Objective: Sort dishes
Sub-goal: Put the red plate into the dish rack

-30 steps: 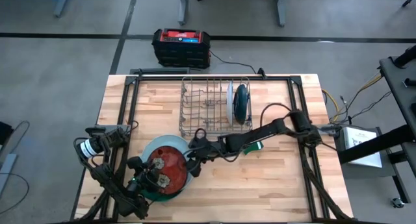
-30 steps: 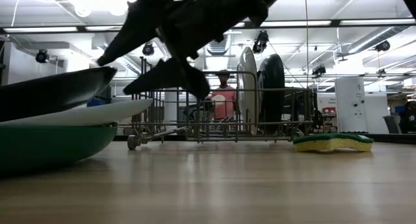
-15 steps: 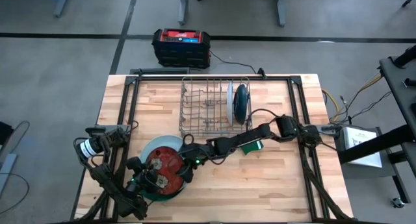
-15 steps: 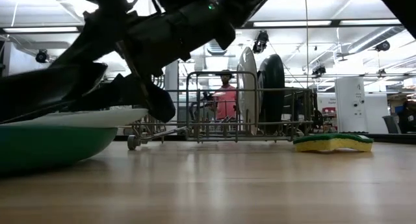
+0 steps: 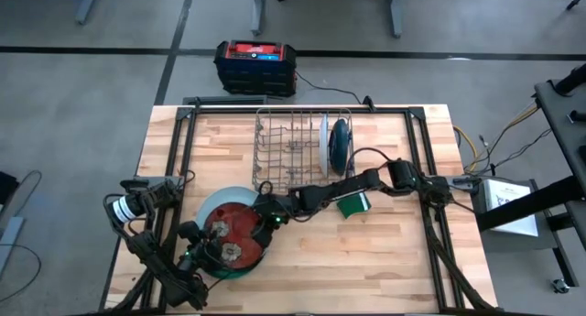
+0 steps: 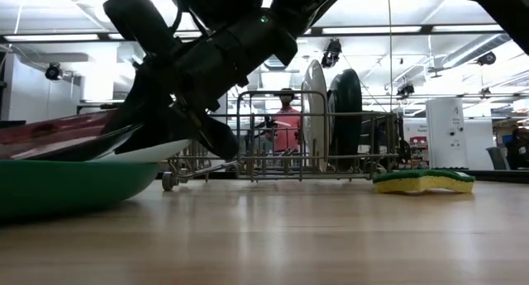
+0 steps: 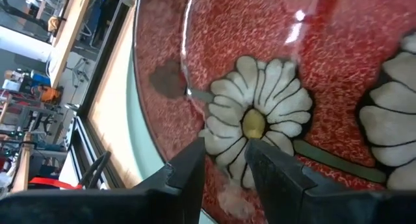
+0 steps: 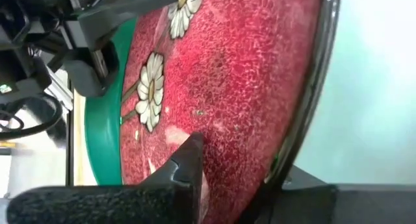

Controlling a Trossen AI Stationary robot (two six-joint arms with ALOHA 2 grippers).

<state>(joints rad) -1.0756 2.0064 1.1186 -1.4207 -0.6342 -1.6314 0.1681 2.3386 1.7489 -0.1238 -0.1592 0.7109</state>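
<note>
Right gripper (image 5: 263,219) reaches across to the near-left stack, fingers clamped on the rim of the red-brown plate (image 5: 233,234) — one above, one below, likely to lift it toward the wire rack (image 5: 291,149). It is glossy, speckled, painted with white daisies, resting on a pale plate (image 5: 231,197) and a green plate (image 6: 66,186). Left gripper (image 5: 213,248) hovers over the plate, fingers slightly apart.

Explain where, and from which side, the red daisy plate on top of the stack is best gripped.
Grip the red plate by its raised rim, coming in from the rack side. That edge is free, as the right hand shows: one finger above, one below.
</note>
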